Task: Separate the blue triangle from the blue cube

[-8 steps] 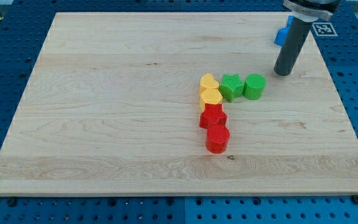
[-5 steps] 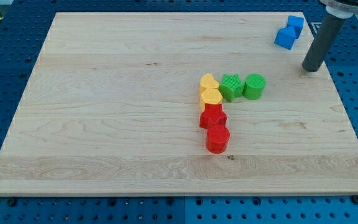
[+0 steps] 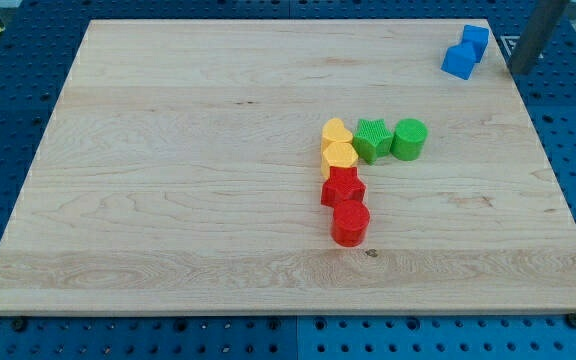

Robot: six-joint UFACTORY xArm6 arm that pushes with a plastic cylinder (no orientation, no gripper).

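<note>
Two blue blocks touch near the board's top right corner. The lower-left one [image 3: 458, 62] looks like the blue triangle and the upper-right one [image 3: 476, 40] like the blue cube, though the shapes are hard to make out. My tip [image 3: 521, 70] is at the board's right edge, just right of the two blue blocks and apart from them.
In the middle of the wooden board [image 3: 168, 160] a cluster: yellow heart [image 3: 336, 131], yellow block [image 3: 340, 155], green star [image 3: 372, 139], green cylinder [image 3: 409, 138], red star [image 3: 342, 187], red cylinder [image 3: 350, 222]. A white marker tag [image 3: 508, 44] lies beyond the right edge.
My tip has moved right and toward the view's top, from below the blue blocks to their right side at the board's edge. No block has moved.
</note>
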